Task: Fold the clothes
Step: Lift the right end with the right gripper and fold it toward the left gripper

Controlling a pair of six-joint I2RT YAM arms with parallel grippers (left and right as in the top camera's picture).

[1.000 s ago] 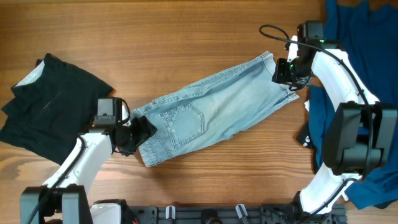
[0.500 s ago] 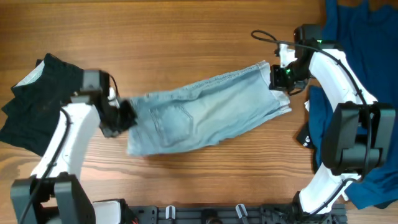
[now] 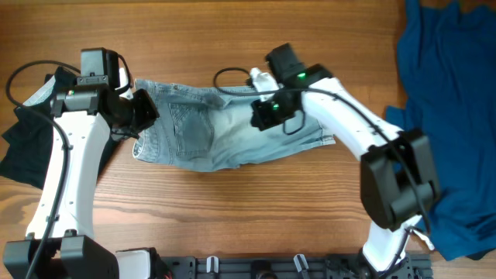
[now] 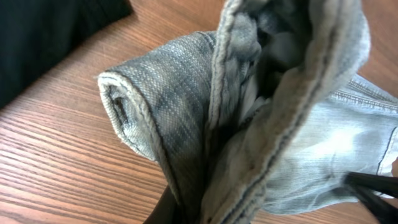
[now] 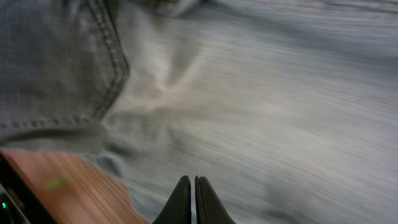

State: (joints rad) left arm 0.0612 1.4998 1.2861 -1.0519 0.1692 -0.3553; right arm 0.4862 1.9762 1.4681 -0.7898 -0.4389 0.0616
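Black garment (image 3: 22, 151): crumpled at the far-left edge of the wooden table (image 3: 232, 217), partly under the left arm; seen again as a dark patch at the top left corner of the left wrist view, apart from the denim

Left gripper (image 3: 145, 115): at the left end of the denim shorts (image 3: 205, 133), clamped on that end; from the left wrist view, thick stitched folds of denim bunched up and rising out of the grip, with one rolled, hemmed edge jutting left over bare wood

Denim shorts: pale blue, lying across the middle of the table, slightly left of centre, long axis running left to right; stitched back pocket facing up in the left half; left end gathered and raised at the left gripper, near edge flat on the wood, right end reaching past the right gripper toward the right

Right gripper (image 3: 263, 116): over the middle of the shorts, about midway along them; in the right wrist view both black fingers (image 5: 181, 198) pressed together with only a hairline between, blurred denim and a seam just beyond the tips, a strip of wood at the lower left; impossible to tell whether any cloth is pinched

Blue garment (image 3: 457, 108): large, dark blue, spread over the right side of the table from far to near, well apart from the shorts
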